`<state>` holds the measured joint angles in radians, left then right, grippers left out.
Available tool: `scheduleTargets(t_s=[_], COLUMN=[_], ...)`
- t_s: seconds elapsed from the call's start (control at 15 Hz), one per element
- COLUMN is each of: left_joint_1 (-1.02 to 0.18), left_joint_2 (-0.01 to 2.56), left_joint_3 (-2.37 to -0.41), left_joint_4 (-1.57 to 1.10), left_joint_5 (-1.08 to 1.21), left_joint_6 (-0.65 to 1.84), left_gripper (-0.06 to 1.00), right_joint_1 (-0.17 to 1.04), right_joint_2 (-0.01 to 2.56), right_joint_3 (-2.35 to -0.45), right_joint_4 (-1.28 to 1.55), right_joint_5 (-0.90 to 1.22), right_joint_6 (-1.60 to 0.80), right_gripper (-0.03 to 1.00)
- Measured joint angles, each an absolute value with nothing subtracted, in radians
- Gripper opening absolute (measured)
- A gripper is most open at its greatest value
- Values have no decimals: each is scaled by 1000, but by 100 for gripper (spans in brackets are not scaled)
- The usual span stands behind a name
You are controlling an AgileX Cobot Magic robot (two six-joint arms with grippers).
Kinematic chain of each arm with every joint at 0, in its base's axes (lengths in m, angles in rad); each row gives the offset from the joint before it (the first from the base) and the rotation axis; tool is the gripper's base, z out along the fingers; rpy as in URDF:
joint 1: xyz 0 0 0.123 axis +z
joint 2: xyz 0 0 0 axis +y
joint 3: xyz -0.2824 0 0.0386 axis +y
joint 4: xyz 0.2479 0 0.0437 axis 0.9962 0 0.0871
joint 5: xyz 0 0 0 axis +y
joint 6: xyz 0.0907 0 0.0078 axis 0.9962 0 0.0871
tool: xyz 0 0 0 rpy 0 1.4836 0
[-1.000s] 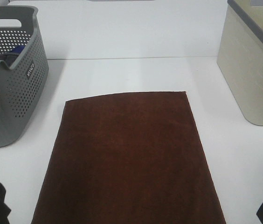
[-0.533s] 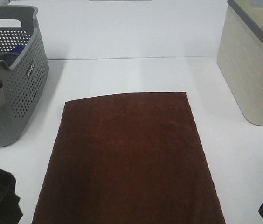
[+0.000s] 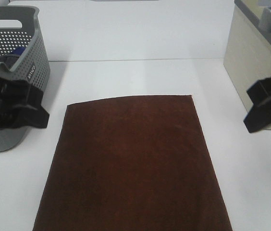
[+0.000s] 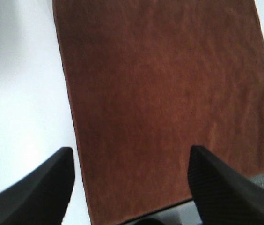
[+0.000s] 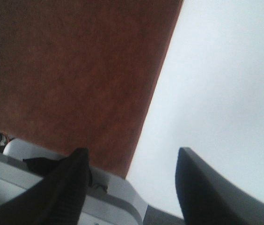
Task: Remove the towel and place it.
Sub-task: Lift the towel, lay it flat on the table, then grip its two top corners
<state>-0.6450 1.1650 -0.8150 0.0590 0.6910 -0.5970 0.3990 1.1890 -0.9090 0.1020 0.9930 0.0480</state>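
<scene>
The towel [image 3: 133,163] lies flat in the middle of the table [image 3: 126,77]. My left gripper [image 4: 130,151] and right gripper [image 5: 133,152] are both spread apart, holding nothing. If I pinch only the edge, the cloth may slip out, or one side may drag.

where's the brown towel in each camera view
Exterior high: the towel lies flat in the centre and runs off the bottom edge.
Left wrist: the towel fills most of the picture, with one long edge against bare table.
Right wrist: the towel covers about half the picture, its long edge crossing diagonally.
Shared landmark: the white table bordering the towel's long edges shows in all three views.
</scene>
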Motion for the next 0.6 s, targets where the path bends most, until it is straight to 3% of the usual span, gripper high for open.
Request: scheduleTargets(t_s=[0.27,0.6], left_joint_1=[-506,-474], left_joint_2=[1165,1300], left_joint_3=[-813,-877], left_joint_4=[63,63], left_joint_5=[518,496], left_joint_6=[-527,-459], left_gripper=[65,65], right_joint_1=[399,399], right_joint_2=[1464,1806], right_joint_3=[-1169,-1449], right_joint_4=[52,0], right_joint_5=[936,933], right_joint_6=[50,50], right_gripper=[52,52])
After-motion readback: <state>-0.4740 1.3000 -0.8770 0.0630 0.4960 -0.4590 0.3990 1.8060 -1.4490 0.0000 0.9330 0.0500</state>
